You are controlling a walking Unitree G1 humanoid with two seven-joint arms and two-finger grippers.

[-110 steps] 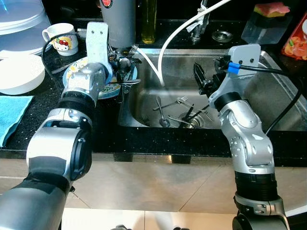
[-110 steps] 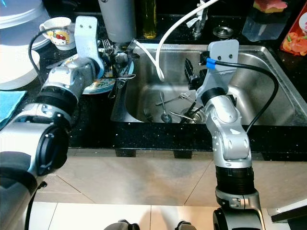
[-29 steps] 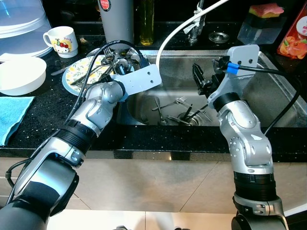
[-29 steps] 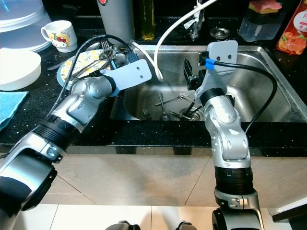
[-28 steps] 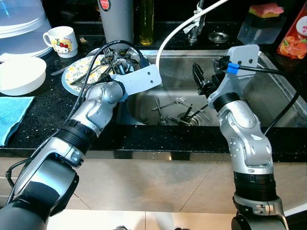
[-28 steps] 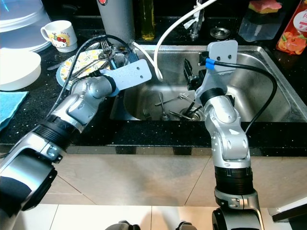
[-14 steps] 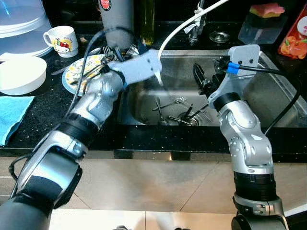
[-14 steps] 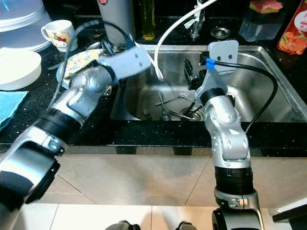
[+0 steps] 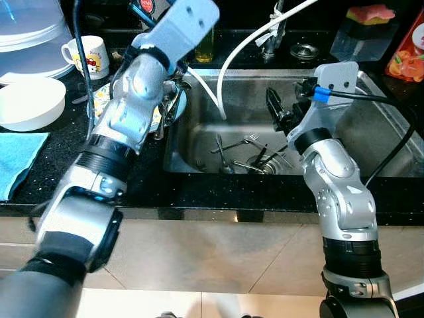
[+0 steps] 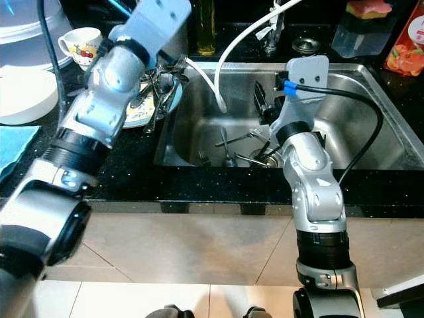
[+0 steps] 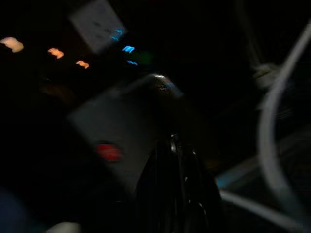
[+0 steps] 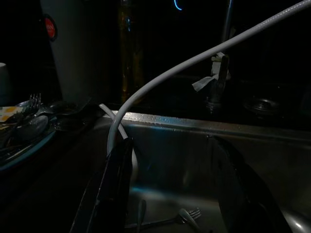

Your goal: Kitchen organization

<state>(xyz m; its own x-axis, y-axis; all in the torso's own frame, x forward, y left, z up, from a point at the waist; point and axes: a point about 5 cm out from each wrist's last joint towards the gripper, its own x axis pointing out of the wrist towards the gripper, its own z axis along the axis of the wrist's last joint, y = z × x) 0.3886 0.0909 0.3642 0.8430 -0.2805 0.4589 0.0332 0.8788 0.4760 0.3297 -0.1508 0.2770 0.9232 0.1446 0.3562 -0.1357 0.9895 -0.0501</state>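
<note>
Hovering over sink cutlery (image 9: 246,154): right end effector (image 9: 274,110), fingers apart.

A white mug (image 9: 88,53) with a cartoon print stands on the black counter (image 9: 59,159), near a white bowl (image 9: 30,103) and a blue cloth (image 9: 16,159) at the counter's left edge. A clear plastic cover (image 9: 30,30) sits behind the bowl. A grey canister (image 12: 73,48) with a red badge stands next to a bottle of yellow oil (image 10: 205,30). A white hose (image 9: 248,43) curves from the tap (image 10: 271,36) down into the sink. At the far right are a clear container (image 9: 364,36) with a sponge (image 9: 374,13) on top, and an orange packet (image 9: 411,59).
</note>
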